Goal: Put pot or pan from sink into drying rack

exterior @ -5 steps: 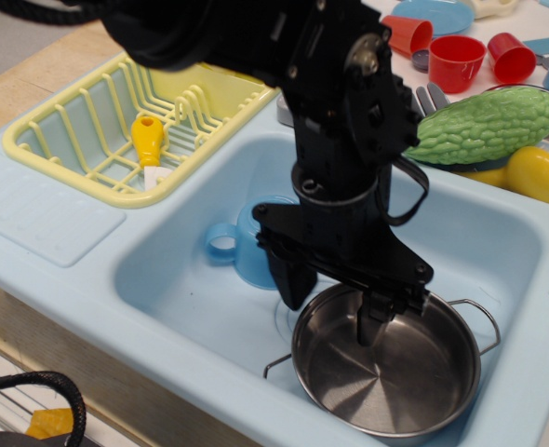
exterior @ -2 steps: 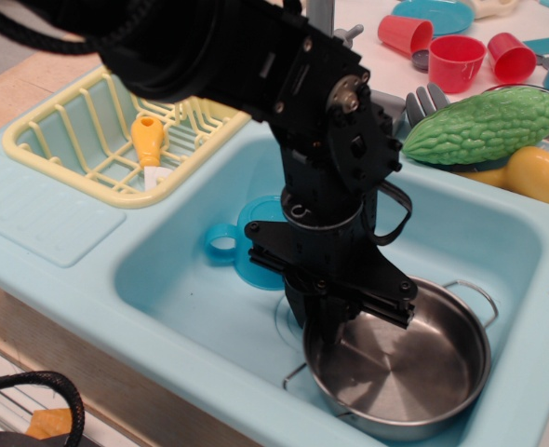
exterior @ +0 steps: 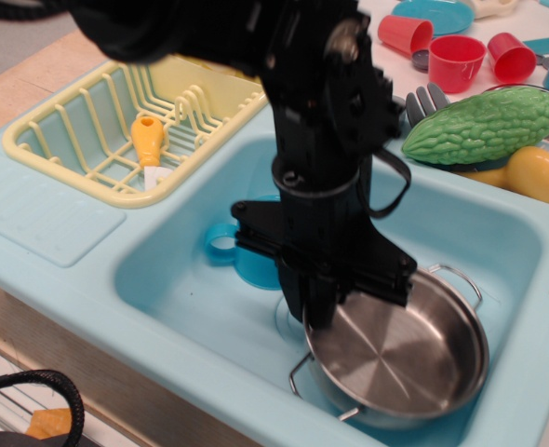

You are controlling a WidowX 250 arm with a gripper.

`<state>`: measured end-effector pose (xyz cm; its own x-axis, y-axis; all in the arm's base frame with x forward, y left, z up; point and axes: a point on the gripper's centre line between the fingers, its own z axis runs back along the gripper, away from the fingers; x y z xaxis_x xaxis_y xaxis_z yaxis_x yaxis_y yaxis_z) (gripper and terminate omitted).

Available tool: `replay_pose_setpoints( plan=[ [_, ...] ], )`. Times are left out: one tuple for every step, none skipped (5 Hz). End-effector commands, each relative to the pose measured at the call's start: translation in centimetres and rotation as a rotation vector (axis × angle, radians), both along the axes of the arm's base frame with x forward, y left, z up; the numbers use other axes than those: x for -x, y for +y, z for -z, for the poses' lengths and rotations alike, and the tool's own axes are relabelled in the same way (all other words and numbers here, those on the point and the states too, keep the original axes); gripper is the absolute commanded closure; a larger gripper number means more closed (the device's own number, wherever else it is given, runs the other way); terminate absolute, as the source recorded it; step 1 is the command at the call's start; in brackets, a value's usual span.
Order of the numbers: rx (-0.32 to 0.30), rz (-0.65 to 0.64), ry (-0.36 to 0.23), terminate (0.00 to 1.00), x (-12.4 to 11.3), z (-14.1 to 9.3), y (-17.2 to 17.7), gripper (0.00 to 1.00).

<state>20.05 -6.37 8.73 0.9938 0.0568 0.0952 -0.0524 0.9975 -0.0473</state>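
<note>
The shiny steel pot (exterior: 405,358) with wire loop handles is in the right front part of the light-blue sink (exterior: 177,275). It is tilted, its left rim raised. My black gripper (exterior: 319,318) comes straight down from above and is shut on the pot's left rim. The pale yellow drying rack (exterior: 74,140) stands at the back left, beside the sink. The arm hides the sink's middle and the drain.
A blue plastic cup (exterior: 226,247) lies in the sink just left of my gripper. A yellow-handled utensil (exterior: 147,138) lies in the rack. A green gourd (exterior: 484,123), a yellow toy (exterior: 533,173) and red cups (exterior: 456,60) crowd the back right. A flat blue drainboard (exterior: 33,219) lies front left.
My gripper went from open astride the pot's left rim to shut on it. The pot has since tilted and shifted slightly with the gripper.
</note>
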Motion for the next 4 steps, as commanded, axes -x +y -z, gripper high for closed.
replay_pose_setpoints(
  plan=[
    [-0.033, -0.118, -0.077, 0.0, 0.9, -5.2, 1.5, 1.0],
    [-0.062, -0.173, -0.145, 0.0, 1.7, -7.1, 3.6, 1.0],
    [-0.058, -0.266, -0.242, 0.0, 2.3, -7.9, 6.3, 1.0],
    [-0.059, -0.314, -0.282, 0.0, 2.3, -9.1, 9.5, 1.0]
  ],
)
